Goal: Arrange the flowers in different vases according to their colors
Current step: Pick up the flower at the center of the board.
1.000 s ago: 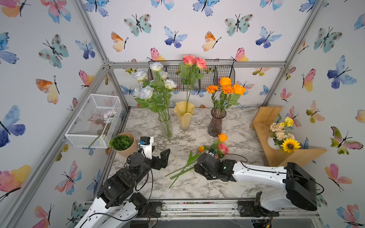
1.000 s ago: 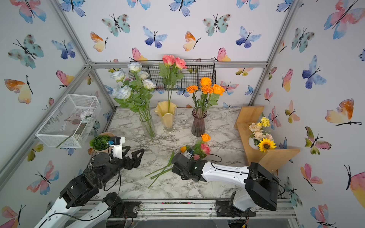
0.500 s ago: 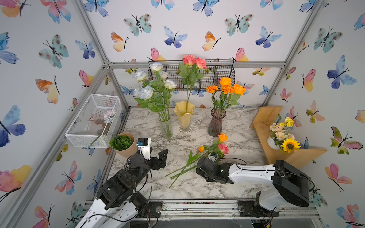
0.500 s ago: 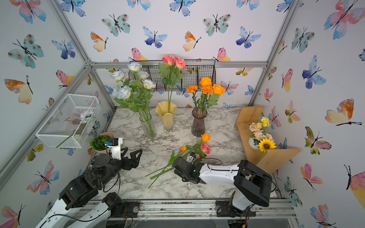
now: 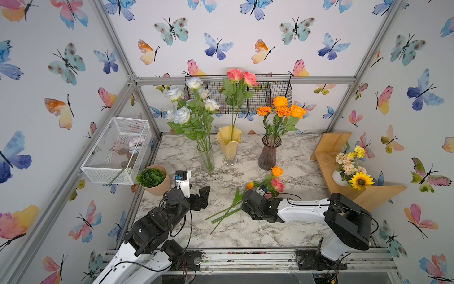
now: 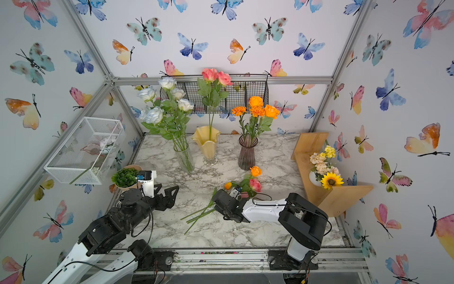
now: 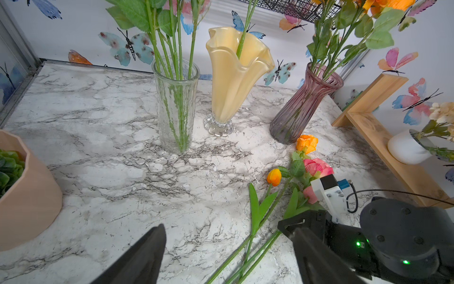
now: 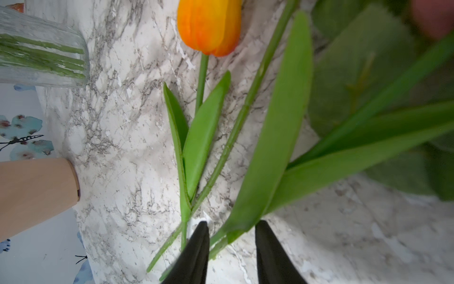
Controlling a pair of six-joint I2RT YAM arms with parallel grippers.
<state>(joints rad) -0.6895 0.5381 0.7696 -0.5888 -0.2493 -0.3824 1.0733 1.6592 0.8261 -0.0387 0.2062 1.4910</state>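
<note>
Three vases stand in a row at the back: a clear glass vase [image 5: 205, 157] with white roses, a yellow vase [image 5: 229, 145] with pink roses, and a purple vase [image 5: 269, 155] with orange flowers. Loose flowers lie on the marble: an orange rose [image 5: 277, 171], a pink rose [image 5: 277, 185], an orange tulip [image 5: 250, 185] and a pink bud [image 7: 309, 194]. Their stems [image 5: 226, 212] fan towards the front. My right gripper [image 5: 242, 206] is low over these stems. In the right wrist view its fingers [image 8: 196, 246] straddle one green stem, with a gap still showing. My left gripper [image 5: 204, 199] hangs open left of the stems, holding nothing.
A tan pot with a succulent [image 5: 153, 178] stands by the left edge, close to my left arm. A white wire basket [image 5: 115, 150] hangs on the left wall. A wooden shelf [image 5: 326, 157] at the right carries a sunflower bouquet [image 5: 353, 172]. A black wire basket [image 5: 258, 93] hangs at the back.
The right gripper's jaws have narrowed around the stems and the right arm's elbow has swung left. The left arm has barely moved.
</note>
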